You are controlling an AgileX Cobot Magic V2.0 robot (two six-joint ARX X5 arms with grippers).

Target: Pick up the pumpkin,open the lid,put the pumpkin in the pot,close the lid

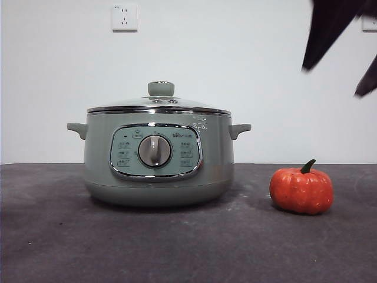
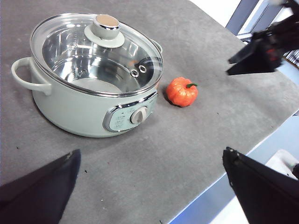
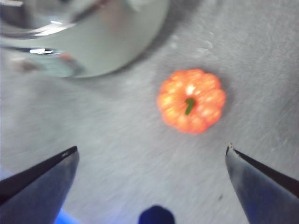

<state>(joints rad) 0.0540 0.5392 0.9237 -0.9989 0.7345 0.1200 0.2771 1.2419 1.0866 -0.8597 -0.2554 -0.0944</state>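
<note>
Pumpkin (image 1: 301,188) sits on the grey table (image 1: 177,247) just beside the pot (image 1: 158,159), on its control-panel side but not touching. Lid (image 1: 159,105) on, pot looks empty thru the glass. Right pincer (image 3: 152,161) is above the pumpkin, jaws spread wide, nothing in them; pumpkin lies ahead of the gap, not yet between the tips. Left pincer (image 2: 149,168) is also wide open and empty, hanging well back from the pot. Handling guess: pumpkin prob light, rigid toy, glossy ribs so could slip; take it across the widest part of the body, not the thin stem. Lid is glass w/ chrome rim, fragile-ish; the knob (image 1: 161,88) is the obvious hold.
</note>
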